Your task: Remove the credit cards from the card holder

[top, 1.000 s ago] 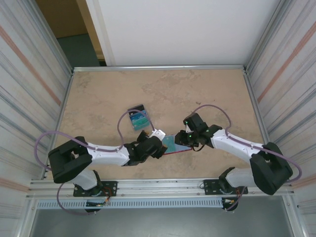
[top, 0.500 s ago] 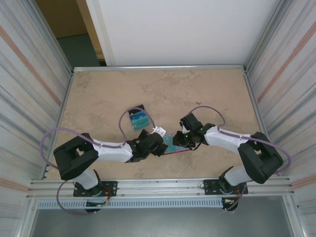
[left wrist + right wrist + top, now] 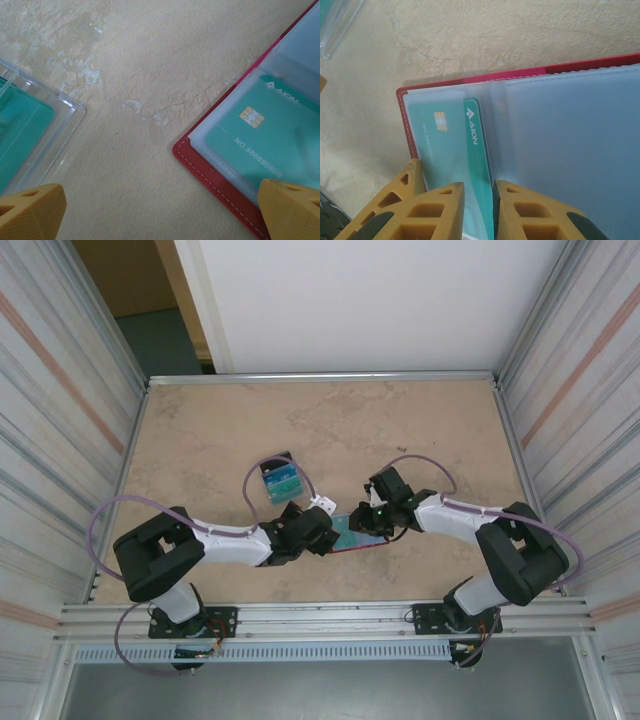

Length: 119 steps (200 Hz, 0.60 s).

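Here right pincer, narrowly apart, hovers over green card in card holder

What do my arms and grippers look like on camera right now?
The left arm and right arm have white shells with black joints; a lilac cable loops along each. The right wrist carries a small green light. The fingers are orange-yellow plastic with triangular cut-outs.
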{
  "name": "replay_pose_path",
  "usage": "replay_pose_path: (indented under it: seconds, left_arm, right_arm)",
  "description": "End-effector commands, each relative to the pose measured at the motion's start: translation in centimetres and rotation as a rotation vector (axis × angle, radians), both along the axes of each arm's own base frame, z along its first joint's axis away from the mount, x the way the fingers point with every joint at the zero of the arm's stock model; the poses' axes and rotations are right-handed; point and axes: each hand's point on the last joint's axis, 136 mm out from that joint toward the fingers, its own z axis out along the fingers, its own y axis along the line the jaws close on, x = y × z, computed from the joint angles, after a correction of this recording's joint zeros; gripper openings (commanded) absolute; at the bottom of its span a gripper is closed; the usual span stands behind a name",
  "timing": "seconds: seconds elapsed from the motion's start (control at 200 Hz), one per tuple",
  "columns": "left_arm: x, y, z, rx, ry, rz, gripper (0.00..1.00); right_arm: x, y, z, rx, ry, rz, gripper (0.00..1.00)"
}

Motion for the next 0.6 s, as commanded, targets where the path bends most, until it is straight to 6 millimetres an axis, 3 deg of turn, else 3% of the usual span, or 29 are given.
replay_pose_path:
  seconds: [0.0,0.591]
  left_arm:
    - [0.0,0.6,-0.7,0.040,0.024,0.017,0.99]
    - [-0.1,0.6,-0.9,0.061,0.036,0.008,0.99]
  right_arm:
    - [-0.4,0.1,-0.5,0.024,0.033,0.002,0.21]
    - [-0.7,0.6,-1.3,0.095,0.075,0.003,0.13]
